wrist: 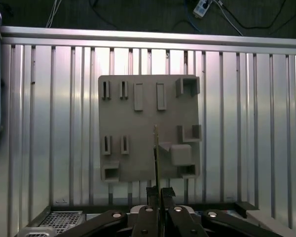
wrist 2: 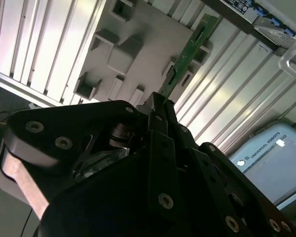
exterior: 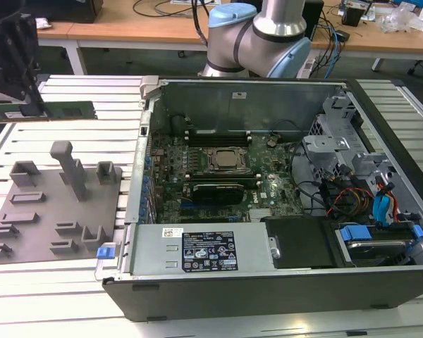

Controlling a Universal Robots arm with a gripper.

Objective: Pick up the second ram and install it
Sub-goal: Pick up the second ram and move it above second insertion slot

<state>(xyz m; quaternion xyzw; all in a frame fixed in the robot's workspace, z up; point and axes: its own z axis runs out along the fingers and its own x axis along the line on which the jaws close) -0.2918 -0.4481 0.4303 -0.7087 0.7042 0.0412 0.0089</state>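
— Slatted aluminium table [exterior: 56,296], open computer case [exterior: 268,296] on it. Where is the second ram [wrist 2: 187,49]?

— Held in the air over the grey tray [wrist: 138,123], touching none of its holders. In the exterior view it shows past the tray's far edge, so I cannot tell whether it hangs right above the tray or just beyond it. The case stands beside the tray on the exterior view's right, and the stick is well apart from the motherboard [exterior: 268,190] inside.

— And the gripper [wrist: 158,191]?

— Pressed together on the stick, one finger on each flat face. In the first wrist view the board runs out from the fingertips as a thin edge-on line.

— How will it handle?

— I'd judge it very light, stiff along its length and thin enough to flex or crack if levered. The chips and the contact edge are the delicate parts. The flat faces near the plain long edge are the best hold, as here, though a narrow pinch could let it pivot.

— Arm pose?

— The arm [exterior: 261,35] rises behind the case and reaches toward the tray side. The wrist points down over the tray, with the stick level and on edge.
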